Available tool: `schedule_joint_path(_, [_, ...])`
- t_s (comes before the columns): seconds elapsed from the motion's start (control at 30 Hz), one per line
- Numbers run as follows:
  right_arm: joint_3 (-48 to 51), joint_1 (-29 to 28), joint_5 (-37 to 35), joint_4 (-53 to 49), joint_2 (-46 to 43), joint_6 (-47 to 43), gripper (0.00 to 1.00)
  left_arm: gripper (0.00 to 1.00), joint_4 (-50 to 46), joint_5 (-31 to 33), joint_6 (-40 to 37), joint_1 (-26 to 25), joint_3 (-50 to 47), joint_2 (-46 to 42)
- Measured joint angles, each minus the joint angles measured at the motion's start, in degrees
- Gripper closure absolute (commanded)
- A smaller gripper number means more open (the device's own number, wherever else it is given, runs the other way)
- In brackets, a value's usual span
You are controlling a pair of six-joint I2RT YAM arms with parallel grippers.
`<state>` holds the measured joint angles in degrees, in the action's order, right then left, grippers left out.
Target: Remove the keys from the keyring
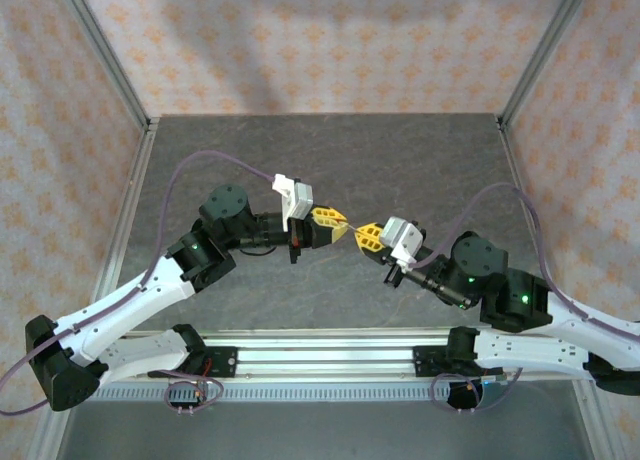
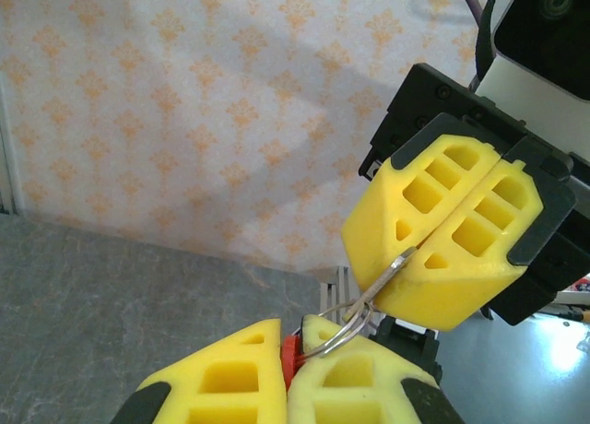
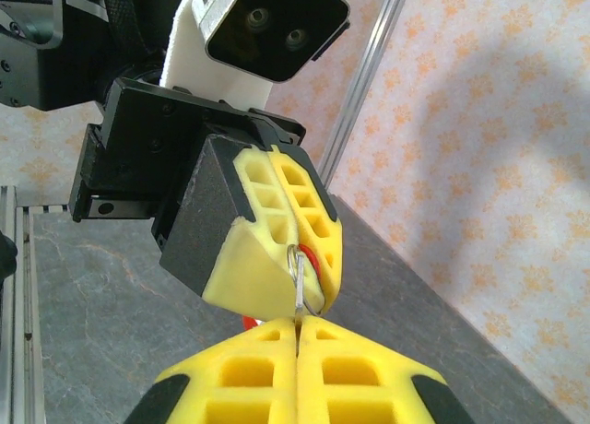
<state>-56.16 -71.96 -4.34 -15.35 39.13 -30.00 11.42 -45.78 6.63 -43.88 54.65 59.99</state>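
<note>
Both grippers meet tip to tip above the middle of the grey table. My left gripper (image 2: 293,339) is shut on the red piece of the keyring (image 2: 292,361), and the thin wire ring (image 2: 348,332) sticks out past its fingertips. A slim silvery key (image 2: 388,275) hangs on that ring. My right gripper (image 3: 297,326) is shut on the key's (image 3: 300,295) shaft, edge-on at its finger seam. From the right wrist I see the ring (image 3: 293,262) and a sliver of red against the left gripper's fingers (image 3: 267,203). From above, the left gripper (image 1: 340,223) and right gripper (image 1: 362,232) nearly touch.
A dark grey stone-patterned table (image 1: 330,155) sits inside patterned cloth walls with aluminium posts (image 1: 105,55) at the corners. A metal rail (image 1: 330,358) runs along the near edge between the arm bases. Purple cables (image 1: 210,157) loop over both arms.
</note>
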Motion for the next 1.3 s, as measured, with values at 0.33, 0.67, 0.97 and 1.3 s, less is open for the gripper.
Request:
schedule_joint_path(0.33, [-2.0, 0.0, 3.7, -3.1, 1.2, -0.3, 1.00, 1.00, 0.6, -2.4, 2.0, 0.4, -0.1, 0.0])
schedule_joint_path(0.67, [-6.4, 0.2, 6.2, -9.1, 4.0, -2.2, 1.00, 1.00, 0.5, -4.5, 2.0, 0.5, -0.1, 0.0])
schedule_joint_path(0.97, [-11.1, 0.8, 8.2, -14.2, 7.2, -4.1, 1.00, 1.00, -0.6, -5.4, 1.9, 1.3, 0.0, -0.4])
schedule_joint_path(1.3, [-16.7, 1.0, 8.6, -19.7, 11.8, -7.3, 1.00, 1.00, -4.0, -6.3, 1.8, 2.4, 0.8, -0.4])
